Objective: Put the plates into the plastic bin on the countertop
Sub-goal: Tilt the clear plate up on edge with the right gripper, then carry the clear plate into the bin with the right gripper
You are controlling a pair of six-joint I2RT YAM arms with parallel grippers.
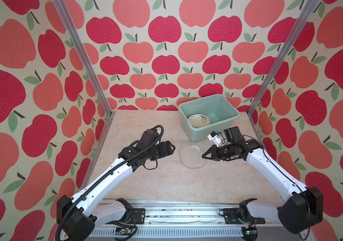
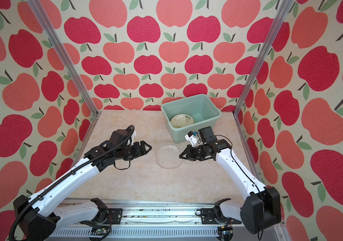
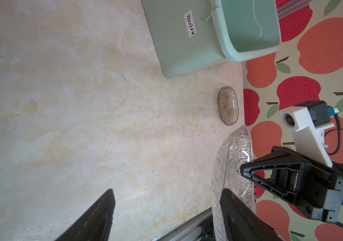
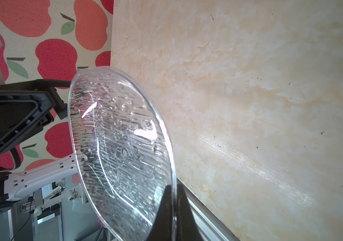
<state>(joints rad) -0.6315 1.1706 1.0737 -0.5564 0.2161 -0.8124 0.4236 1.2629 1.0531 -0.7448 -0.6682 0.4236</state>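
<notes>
Clear glass plate: ribbed and see-through, lifted off the tabletop and tilted, hanging between the two grippers in both top views; the right wrist view shows its textured face close up.
Right gripper: jaws pinched on the right rim of the clear glass plate, one black finger on each face of the glass.
Left gripper: jaws spread wide, holding nothing, tips just beside the plate's left rim; whether they touch the glass cannot be told.
Mint-green rectangular plastic bin: stands upright at the far right of the tabletop, against the back wall, near the right arm.
White sticker: on the bin's outer wall, handwritten, not legible.
Cream round plate with a green plant drawing: lies inside the bin, at its near-left end.
Beige marbled tabletop: carries the bin.
Walls: red and coral apple print.
</notes>
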